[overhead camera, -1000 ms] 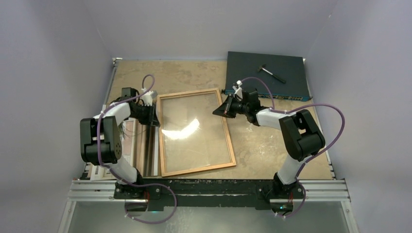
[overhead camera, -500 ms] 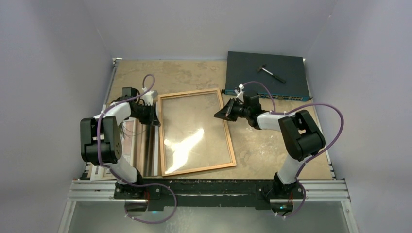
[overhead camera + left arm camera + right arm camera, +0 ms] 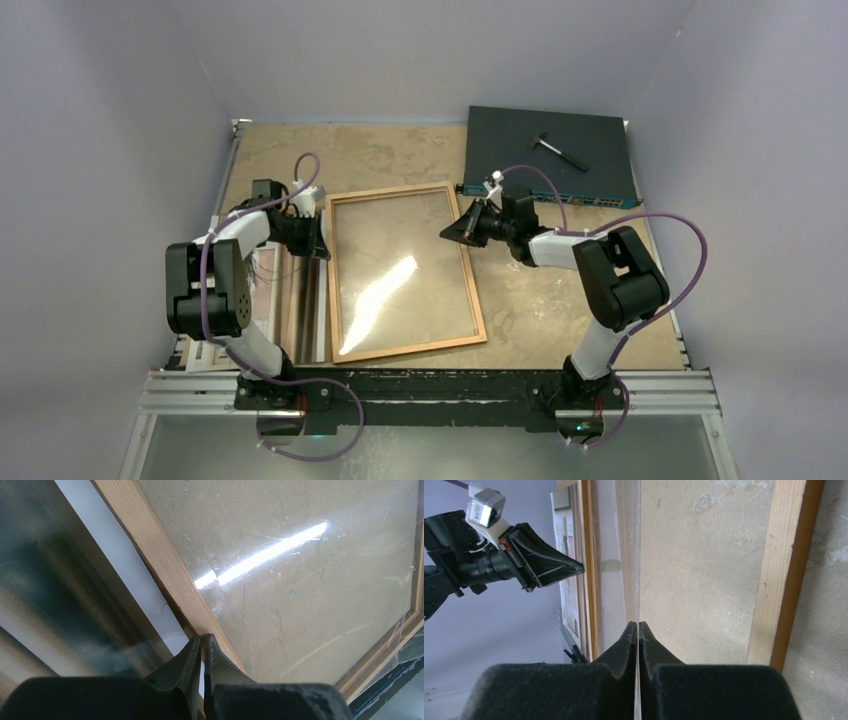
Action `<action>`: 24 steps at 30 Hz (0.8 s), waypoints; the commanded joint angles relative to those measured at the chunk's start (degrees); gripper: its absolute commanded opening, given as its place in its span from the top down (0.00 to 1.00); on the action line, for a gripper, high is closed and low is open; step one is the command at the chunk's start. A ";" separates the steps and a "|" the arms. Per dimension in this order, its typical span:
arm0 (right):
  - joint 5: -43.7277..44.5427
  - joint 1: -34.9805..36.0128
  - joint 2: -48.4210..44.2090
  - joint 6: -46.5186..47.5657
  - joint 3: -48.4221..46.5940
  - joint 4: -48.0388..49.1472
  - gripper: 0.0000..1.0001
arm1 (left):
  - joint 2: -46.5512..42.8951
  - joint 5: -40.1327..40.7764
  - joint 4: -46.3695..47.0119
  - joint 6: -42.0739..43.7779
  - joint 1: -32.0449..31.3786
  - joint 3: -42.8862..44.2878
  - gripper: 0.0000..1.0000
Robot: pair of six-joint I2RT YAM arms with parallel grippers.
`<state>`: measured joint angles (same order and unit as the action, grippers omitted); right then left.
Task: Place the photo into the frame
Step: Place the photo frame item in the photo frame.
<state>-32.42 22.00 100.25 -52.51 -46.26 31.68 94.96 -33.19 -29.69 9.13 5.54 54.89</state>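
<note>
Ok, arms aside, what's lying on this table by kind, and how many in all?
Wooden frame: 1
Clear pane: 1
Photo: 1
Dark flat box: 1
Small tool on the box: 1
Total: 5 that can be made out

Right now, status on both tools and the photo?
Right tool shut on clear pane. Left tool shut at its left edge. Photo beside frame, not in. Pane held raised above frame opening.
</note>
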 commanded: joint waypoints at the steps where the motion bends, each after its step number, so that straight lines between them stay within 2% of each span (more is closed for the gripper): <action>1: 1.06 -0.11 -0.82 -0.46 1.00 6.67 1.00 | 1.24 1.32 0.78 0.68 -0.81 0.94 0.98; 7: 0.51 -0.03 -4.66 -0.05 2.75 9.18 1.00 | 1.43 1.22 0.84 0.72 -0.88 0.99 1.00; 24: -0.48 1.90 -4.14 -3.20 4.40 16.33 1.00 | 1.34 1.11 0.54 0.80 -1.06 1.03 1.00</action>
<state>-32.38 22.83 98.08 -54.61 -42.39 43.24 95.15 -33.21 -29.61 9.13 5.10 55.18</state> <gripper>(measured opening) 0.005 0.005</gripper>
